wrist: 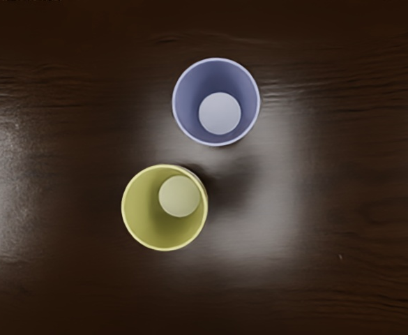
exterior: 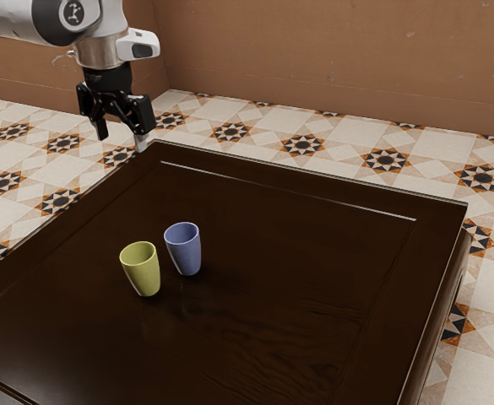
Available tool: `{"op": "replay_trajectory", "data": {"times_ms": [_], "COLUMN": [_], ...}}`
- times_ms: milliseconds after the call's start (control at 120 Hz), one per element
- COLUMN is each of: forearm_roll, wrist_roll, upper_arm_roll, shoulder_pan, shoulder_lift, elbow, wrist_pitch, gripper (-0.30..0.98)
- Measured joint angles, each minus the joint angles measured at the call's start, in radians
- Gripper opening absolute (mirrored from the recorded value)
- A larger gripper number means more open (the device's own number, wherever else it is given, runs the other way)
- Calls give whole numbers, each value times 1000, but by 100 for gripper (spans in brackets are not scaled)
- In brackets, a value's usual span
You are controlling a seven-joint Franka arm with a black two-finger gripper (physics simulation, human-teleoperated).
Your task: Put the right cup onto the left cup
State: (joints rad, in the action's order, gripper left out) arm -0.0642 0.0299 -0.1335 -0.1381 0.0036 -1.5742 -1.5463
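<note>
High over the table's far left corner in the exterior view, my gripper (exterior: 127, 126) is open, its fingers apart with nothing between them. Two upright cups stand close together on the table, well below it. The yellow-green cup (exterior: 143, 274) is toward the exterior view's left and a little nearer the camera; the blue cup (exterior: 185, 251) is to its right. Looking down in the wrist view, the blue cup (wrist: 220, 112) and the yellow-green cup (wrist: 165, 209) show their insides, with a small gap between their rims.
The dark wooden table (exterior: 297, 245) has a raised border and a thin light line near its far edge. Patterned floor tiles (exterior: 303, 145) and a brown wall (exterior: 331, 59) lie beyond it.
</note>
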Motion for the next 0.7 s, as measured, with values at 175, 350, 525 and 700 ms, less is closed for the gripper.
{"op": "replay_trajectory", "data": {"times_ms": [175,350,525,700], "forearm_roll": [-1,17,43,52], "wrist_roll": [12,19,25,30], "upper_arm_roll": [-1,2,8,8], "shoulder_pan": [2,-13,-15,-8], "shoulder_lift": [28,96,167,186], "elbow": [-22,-86,-177,-239], "wrist_pitch": [-20,-96,-222,-324], "gripper": [69,69,69,69]}}
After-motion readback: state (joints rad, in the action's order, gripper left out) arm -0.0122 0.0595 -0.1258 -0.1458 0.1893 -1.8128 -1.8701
